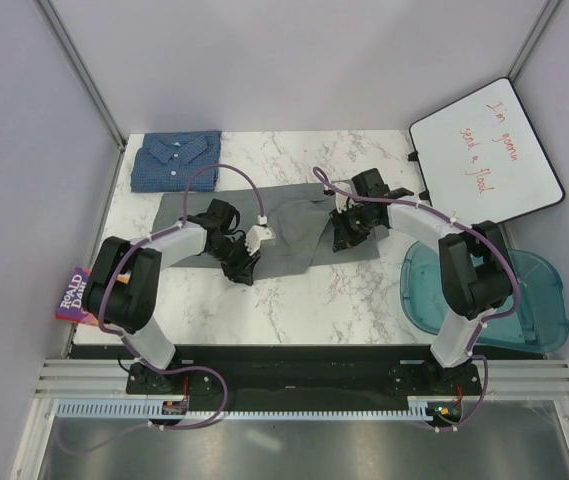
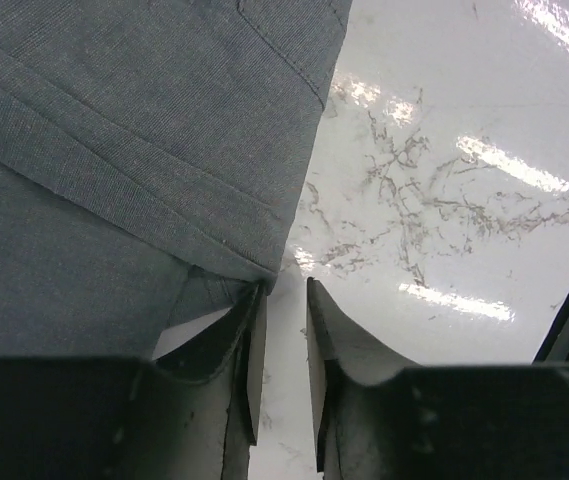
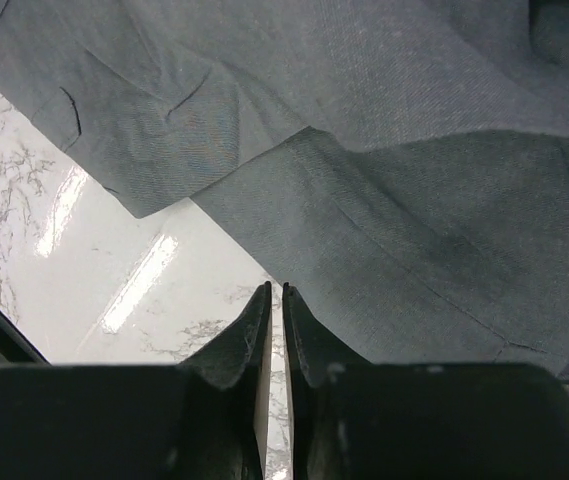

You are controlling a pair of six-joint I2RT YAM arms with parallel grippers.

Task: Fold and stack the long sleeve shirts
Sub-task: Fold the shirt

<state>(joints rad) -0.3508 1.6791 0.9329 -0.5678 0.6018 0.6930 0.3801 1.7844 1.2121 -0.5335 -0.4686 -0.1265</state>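
Note:
The plain grey shirt (image 1: 294,235) lies spread across the middle of the marble table (image 1: 354,300). The blue checked shirt (image 1: 176,160) lies folded at the back left corner. My left gripper (image 1: 239,262) is low at the grey shirt's near left hem. In the left wrist view its jaws (image 2: 285,290) stand slightly apart with only bare table between them, and the grey hem (image 2: 164,150) rests against the left fingertip. My right gripper (image 1: 347,235) is over the shirt's right part. In the right wrist view it (image 3: 274,288) is shut and empty, just short of the grey cloth's edge (image 3: 384,200).
A whiteboard with red writing (image 1: 489,150) leans at the back right. A teal plastic tray (image 1: 484,285) sits on the table's right side. A colourful paperback (image 1: 72,293) hangs at the near left corner. Grey walls enclose the table.

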